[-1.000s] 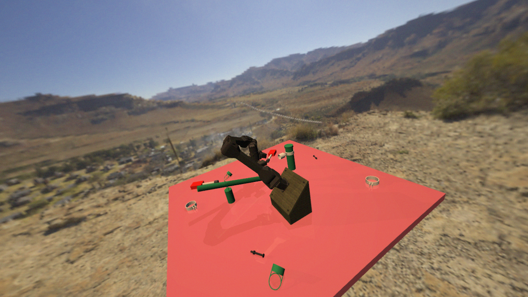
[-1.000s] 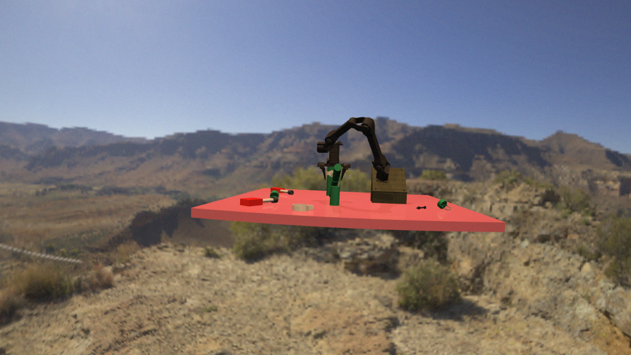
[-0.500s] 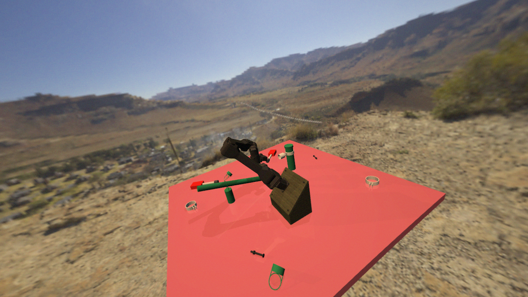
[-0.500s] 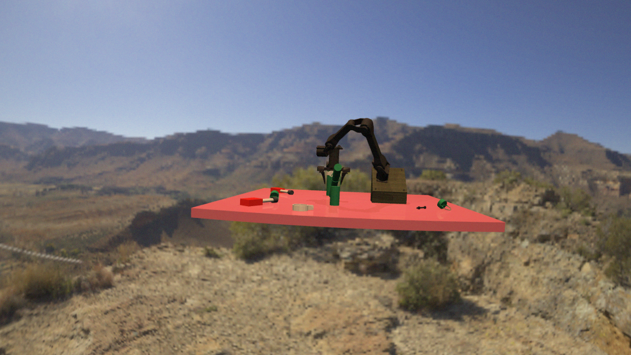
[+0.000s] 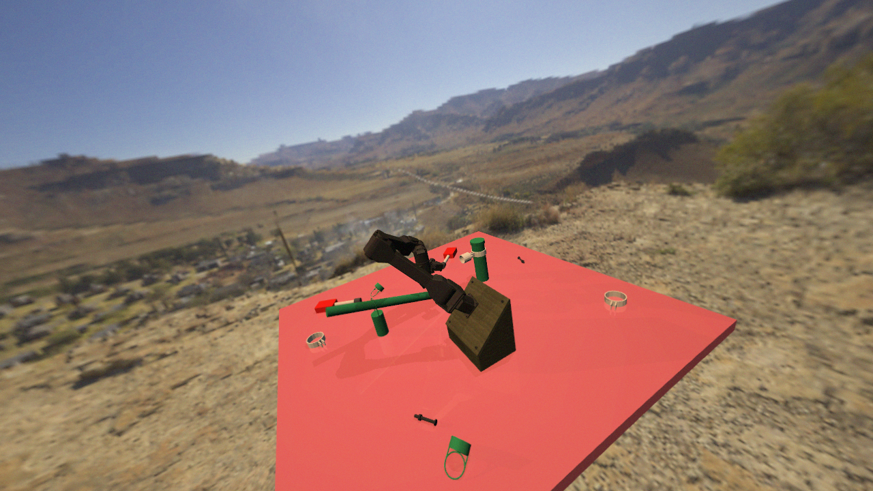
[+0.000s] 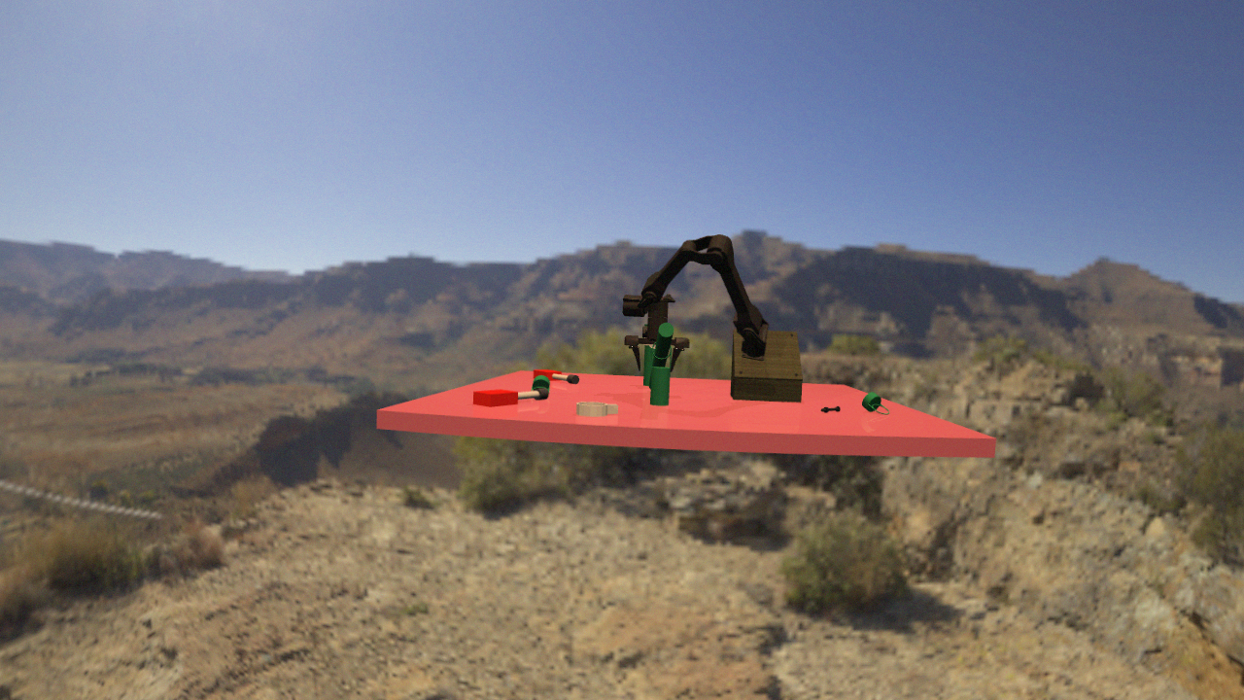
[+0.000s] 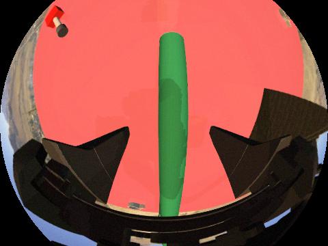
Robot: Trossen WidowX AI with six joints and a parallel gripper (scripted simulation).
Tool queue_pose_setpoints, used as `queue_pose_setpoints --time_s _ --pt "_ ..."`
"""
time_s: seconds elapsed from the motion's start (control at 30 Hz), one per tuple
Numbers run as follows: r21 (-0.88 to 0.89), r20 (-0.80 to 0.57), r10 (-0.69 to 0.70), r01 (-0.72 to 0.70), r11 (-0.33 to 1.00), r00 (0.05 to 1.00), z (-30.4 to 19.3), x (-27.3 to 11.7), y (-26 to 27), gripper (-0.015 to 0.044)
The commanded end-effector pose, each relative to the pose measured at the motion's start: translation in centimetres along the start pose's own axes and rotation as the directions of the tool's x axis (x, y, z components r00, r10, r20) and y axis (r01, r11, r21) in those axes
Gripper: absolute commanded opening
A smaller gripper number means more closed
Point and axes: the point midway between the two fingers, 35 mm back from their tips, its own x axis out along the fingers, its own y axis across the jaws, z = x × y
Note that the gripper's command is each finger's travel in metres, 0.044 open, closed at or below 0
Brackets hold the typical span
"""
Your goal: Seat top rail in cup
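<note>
The green rail (image 5: 354,307) (image 6: 664,332) (image 7: 172,61) slants above the table through the thin loop over the short post (image 5: 379,324) (image 6: 660,388). Its cut end shows in the wrist view with no cup around it; the arm hides that end in the top view. The big green post (image 5: 481,269) (image 6: 648,371) stands upright, its pale brace band (image 5: 479,253) up near the post cap (image 5: 477,242). The pale rail-end cup (image 5: 465,257) hangs off the band. My gripper (image 6: 657,369) (image 7: 171,130) is open and points down, one finger on each side of the rail, with visible gaps.
Two red-headed hammers (image 5: 325,305) (image 5: 449,251) lie on the red table (image 5: 586,391) (image 6: 782,441). Loose bands (image 6: 593,408), bolts (image 5: 425,419) (image 5: 520,259) and spare loop caps (image 5: 460,444) (image 6: 540,383) lie around. The wooden base block (image 5: 476,323) (image 6: 765,381) (image 7: 290,114) stands beside the rail.
</note>
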Motion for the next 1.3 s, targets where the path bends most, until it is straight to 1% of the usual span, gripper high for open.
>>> queue_pose_setpoints --time_s 0.0,0.63,1.0,1.23,1.27 --pt "0.006 -0.006 -0.004 0.004 1.0 1.0 0.0 0.9 -0.1 0.044" --pt "0.007 -0.009 -0.004 0.004 1.0 1.0 -0.2 3.5 -0.3 0.044" --pt "0.007 -0.009 -0.004 0.004 1.0 1.0 -0.2 3.5 -0.3 0.0151" --pt "0.007 -0.009 -0.004 0.004 1.0 1.0 -0.2 3.5 -0.3 0.0105" --pt "0.007 -0.009 -0.004 0.004 1.0 1.0 -0.2 3.5 -0.3 0.0078"
